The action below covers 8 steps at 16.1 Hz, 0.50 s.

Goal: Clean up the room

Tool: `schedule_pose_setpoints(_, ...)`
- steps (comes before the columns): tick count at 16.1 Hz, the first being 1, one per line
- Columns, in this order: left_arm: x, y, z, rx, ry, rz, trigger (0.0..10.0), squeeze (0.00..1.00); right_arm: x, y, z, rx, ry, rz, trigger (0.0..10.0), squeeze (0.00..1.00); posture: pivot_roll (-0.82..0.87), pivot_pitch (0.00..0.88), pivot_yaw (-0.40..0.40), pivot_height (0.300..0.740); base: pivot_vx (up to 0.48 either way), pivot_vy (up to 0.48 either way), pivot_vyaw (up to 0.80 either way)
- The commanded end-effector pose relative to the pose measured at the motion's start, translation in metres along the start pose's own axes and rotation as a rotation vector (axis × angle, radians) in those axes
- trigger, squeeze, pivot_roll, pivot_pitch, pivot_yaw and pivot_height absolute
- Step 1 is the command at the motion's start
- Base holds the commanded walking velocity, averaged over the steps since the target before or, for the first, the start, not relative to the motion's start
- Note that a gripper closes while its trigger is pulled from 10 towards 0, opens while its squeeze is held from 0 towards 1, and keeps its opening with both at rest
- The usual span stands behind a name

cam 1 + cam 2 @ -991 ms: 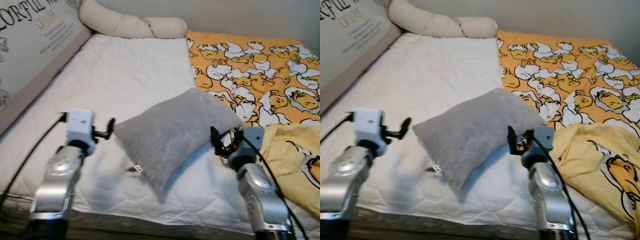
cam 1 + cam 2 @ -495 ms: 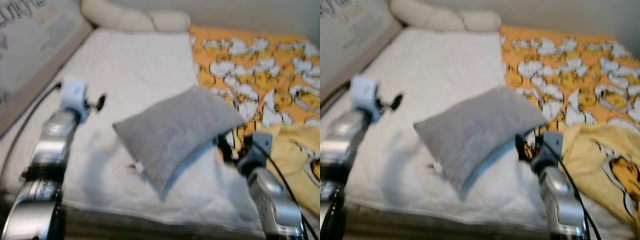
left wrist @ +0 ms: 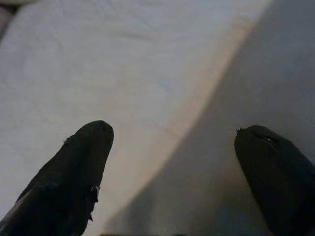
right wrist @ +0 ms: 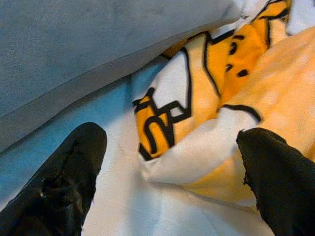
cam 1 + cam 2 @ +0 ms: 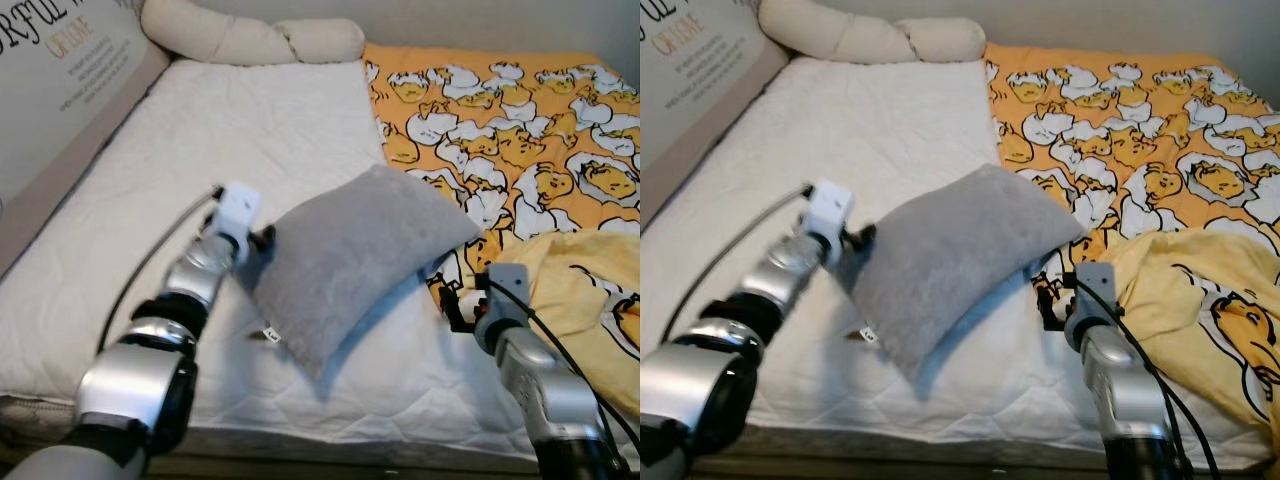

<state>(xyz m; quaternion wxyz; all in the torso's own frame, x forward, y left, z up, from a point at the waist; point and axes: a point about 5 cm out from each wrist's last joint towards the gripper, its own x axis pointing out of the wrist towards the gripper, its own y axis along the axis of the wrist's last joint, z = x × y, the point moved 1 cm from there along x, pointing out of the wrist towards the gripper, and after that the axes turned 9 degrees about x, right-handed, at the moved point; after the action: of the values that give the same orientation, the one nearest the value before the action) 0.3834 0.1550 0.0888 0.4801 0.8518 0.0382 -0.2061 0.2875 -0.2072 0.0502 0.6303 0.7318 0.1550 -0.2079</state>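
— So, where do things stand with the grey pillow (image 5: 358,262)?

— It lies tilted across the middle of the bed (image 5: 240,140), between the two grippers. The left gripper (image 5: 262,243) is right at the pillow's near-left edge, fingers spread wide apart and holding nothing; in its wrist view the pillow's grey flank sits just ahead of one finger (image 3: 275,177), with bare white mattress ahead of the other.

— And the other side?

— The right gripper (image 5: 1048,300) is released too, fingers parted, just short of the pillow's opposite corner. Straight ahead of it is a fold of the orange duck-print blanket (image 4: 206,123), with the pillow's underside just beyond one finger (image 4: 69,182).

— What could go wrong from here?

— I'd say the right gripper is the main worry. If it closes where it is, it is likely to bite the blanket fold instead of the pillow, and a lift would then drag the bedding along. On the left, only one finger faces the pillow, so closing now may pinch a thin bit of cover or merely shove the soft pillow sideways.

— Anything else?

— A pillow held by one corner sags and can slip out. The yellow cloth (image 5: 1200,300) bunched beside the right arm could also snag the cable.
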Motion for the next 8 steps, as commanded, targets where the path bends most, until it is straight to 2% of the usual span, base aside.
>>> schedule_pose_setpoints(1,0.0,-0.009,0.013,0.015,-0.039,-0.035,10.0,0.0,0.005,0.002,-0.005,-0.006,0.022,-0.008,10.0,0.0,-0.12,0.0,0.04,0.74,0.0,0.0,0.0)
schedule_pose_setpoints(3,-0.003,-0.025,0.046,0.048,-0.211,-0.084,10.0,0.0,0.022,-0.002,-0.025,0.009,0.117,-0.068,10.0,0.0,-0.12,0.0,0.042,0.74,0.0,0.0,0.0)
schedule_pose_setpoints(4,-0.006,-0.031,0.06,0.002,-0.307,-0.107,10.0,0.0,0.033,0.0,-0.036,0.037,0.153,-0.049,10.0,0.0,-0.11,0.0,0.036,0.74,0.0,0.0,0.0)
schedule_pose_setpoints(5,-0.007,-0.032,0.064,-0.013,-0.346,-0.109,10.0,0.0,0.036,0.003,-0.04,0.049,0.163,-0.037,10.0,0.0,-0.09,0.0,0.028,0.74,0.0,0.0,0.0)
schedule_pose_setpoints(7,-0.01,-0.022,0.071,-0.074,-0.511,-0.029,10.0,0.0,0.046,0.02,-0.059,0.153,0.203,0.01,10.0,0.0,-0.05,0.0,0.001,0.74,0.0,0.0,0.0)
schedule_pose_setpoints(8,-0.011,-0.018,0.072,-0.091,-0.551,-0.008,10.0,0.0,0.047,0.025,-0.062,0.177,0.215,0.024,10.0,0.0,-0.05,0.0,-0.001,0.74,0.0,0.0,0.0)
